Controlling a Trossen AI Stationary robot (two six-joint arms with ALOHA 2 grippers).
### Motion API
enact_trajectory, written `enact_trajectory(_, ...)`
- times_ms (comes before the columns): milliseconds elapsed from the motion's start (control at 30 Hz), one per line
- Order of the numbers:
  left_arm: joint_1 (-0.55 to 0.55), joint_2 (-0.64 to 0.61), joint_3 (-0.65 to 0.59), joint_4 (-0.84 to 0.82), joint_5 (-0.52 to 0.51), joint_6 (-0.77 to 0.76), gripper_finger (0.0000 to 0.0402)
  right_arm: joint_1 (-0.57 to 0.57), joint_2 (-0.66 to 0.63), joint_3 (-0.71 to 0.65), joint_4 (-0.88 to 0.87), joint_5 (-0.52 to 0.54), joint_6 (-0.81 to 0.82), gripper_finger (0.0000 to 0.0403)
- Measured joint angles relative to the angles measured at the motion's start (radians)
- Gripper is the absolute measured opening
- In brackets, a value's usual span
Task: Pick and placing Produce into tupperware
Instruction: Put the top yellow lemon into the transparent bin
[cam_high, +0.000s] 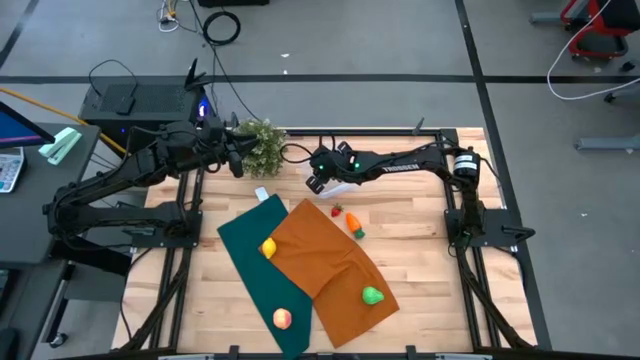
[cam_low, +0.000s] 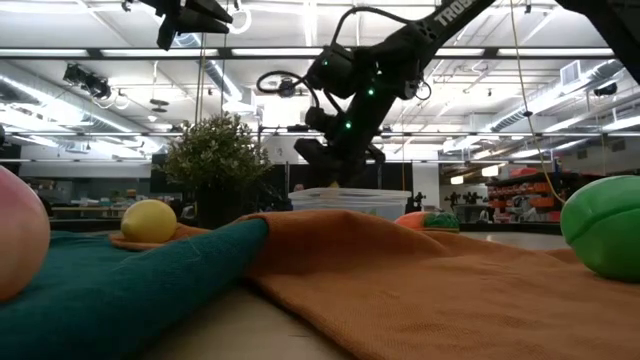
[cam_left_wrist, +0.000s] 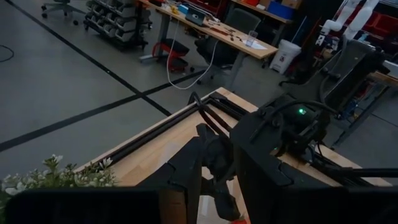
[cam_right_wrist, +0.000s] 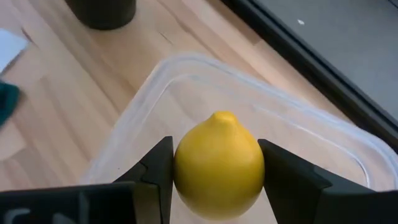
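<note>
Counter (cam_high: 420, 300): orange cloth (cam_high: 330, 265) and green cloth (cam_high: 255, 255) overlapping at centre.
Tupperware (cam_right_wrist: 323, 134): clear, at far edge beyond cloths, directly under right pincer.
Right pincer (cam_right_wrist: 214, 171): clamped on yellow lemon (cam_right_wrist: 217, 165) over box interior. Best lowered until well inside rim, then released centrally, no drop from height.
Left pincer (cam_high: 232, 160): parked by plant (cam_high: 262, 145); part open.

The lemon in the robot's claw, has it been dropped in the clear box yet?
No, the right gripper is shut on the lemon, holding it above the tupperware.
</note>
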Motion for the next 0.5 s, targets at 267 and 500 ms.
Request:
enact_trajectory(267,0.000,0.000,0.000,0.000,0.000,0.000,0.0103,-0.004,0.006,0.000,-0.024,-0.001,0.016,0.0153)
enact_trajectory(500,0.000,0.000,0.000,-0.001,0.000,0.000,0.0103,-0.008,0.006,0.000,-0.068,-0.001,0.022,0.0153)
